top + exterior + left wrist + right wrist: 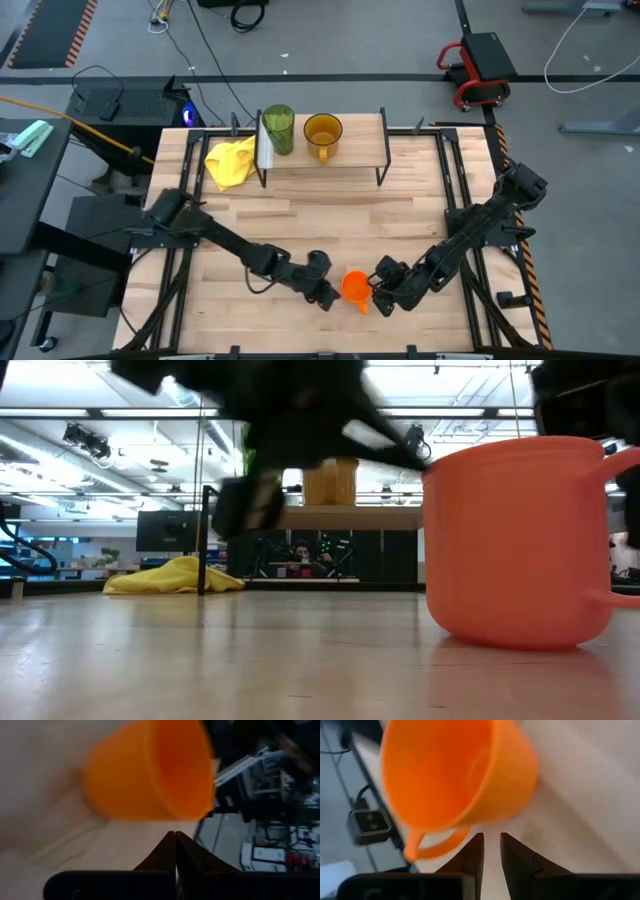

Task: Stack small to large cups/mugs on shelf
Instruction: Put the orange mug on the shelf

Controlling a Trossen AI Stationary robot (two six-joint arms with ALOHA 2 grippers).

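Observation:
The small orange mug [354,287] stands upright on its base near the table's near edge, its handle [362,304] toward that edge. It fills the right part of the low view [520,540]. My left gripper [328,296] is just left of it, fingers shut [175,836], with a small gap to the mug's wall [150,775]. My right gripper [382,296] is just right of it, narrowly open [490,837], with the handle [432,849] beside one finger and nothing between the fingers. The green tumbler [278,128] and the yellow-brown mug [322,132] stand on the shelf [355,150].
A yellow cloth [230,162] lies on the table left of the shelf and partly under its left end. The shelf's right half is bare wood. Open table lies between the shelf and the orange mug. Both arms reach in low from the table's sides.

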